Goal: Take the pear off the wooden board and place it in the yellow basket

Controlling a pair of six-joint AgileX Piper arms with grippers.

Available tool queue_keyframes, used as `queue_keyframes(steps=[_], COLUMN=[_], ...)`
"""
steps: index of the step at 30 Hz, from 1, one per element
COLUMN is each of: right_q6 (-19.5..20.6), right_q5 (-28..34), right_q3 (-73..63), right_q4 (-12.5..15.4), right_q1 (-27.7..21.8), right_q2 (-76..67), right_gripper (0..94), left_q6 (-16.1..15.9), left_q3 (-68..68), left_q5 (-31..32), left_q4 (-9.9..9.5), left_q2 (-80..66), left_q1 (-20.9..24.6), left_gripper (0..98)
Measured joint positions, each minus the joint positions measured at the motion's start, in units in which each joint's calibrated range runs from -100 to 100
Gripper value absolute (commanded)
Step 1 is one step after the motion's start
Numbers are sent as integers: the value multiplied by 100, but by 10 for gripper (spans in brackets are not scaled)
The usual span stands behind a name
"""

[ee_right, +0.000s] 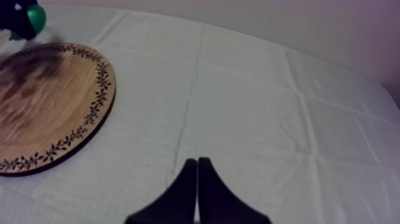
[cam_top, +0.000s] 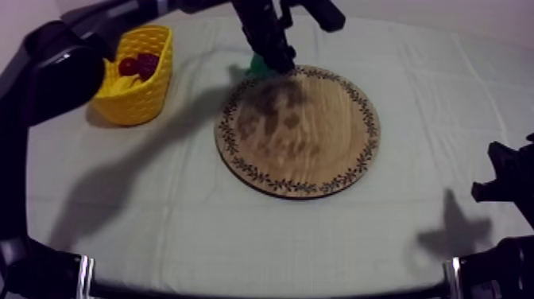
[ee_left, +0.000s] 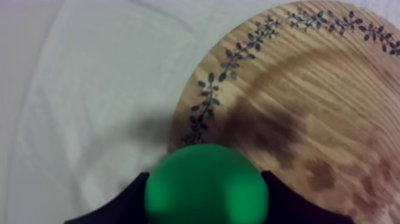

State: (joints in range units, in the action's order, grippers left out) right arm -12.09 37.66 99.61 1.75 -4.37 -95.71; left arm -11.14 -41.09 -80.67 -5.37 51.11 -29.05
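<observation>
My left gripper (cam_top: 276, 62) reaches in from the upper left and is shut on the green pear (cam_top: 257, 64). It holds the pear just above the far left rim of the round wooden board (cam_top: 298, 131). In the left wrist view the pear (ee_left: 206, 186) sits between my two black fingers (ee_left: 128, 205), over the board's leaf-patterned rim (ee_left: 205, 107). The yellow basket (cam_top: 147, 95) stands at the back left. My right gripper (ee_right: 197, 179) is shut on nothing and hovers low over the cloth at the right side (cam_top: 504, 183).
A small red fruit (cam_top: 127, 66) and a bunch of grapes (cam_top: 148, 63) lie in the basket. The left arm's shadow falls across the board and the cloth between board and basket. From the right wrist view the board (ee_right: 47, 101) lies off to one side.
</observation>
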Motion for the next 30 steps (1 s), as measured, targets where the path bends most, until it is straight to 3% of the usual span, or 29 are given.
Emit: queue_keyframes(steps=[13,21,30], right_q6=[0,0,0], right_q5=[0,-3,-3], right_q3=[0,0,0], right_q4=[0,0,0], right_q1=[0,0,0], right_q2=[0,0,0], right_gripper=[3,3,3], left_q6=[258,550,918], left_q3=[2624,4501,4784], left_q5=[-250,-599,-123], left_q4=[-122,-318,-303], left_q2=[-2747,-4574,-5036], left_q1=[638,1169,1660], left_gripper=[417,440,441])
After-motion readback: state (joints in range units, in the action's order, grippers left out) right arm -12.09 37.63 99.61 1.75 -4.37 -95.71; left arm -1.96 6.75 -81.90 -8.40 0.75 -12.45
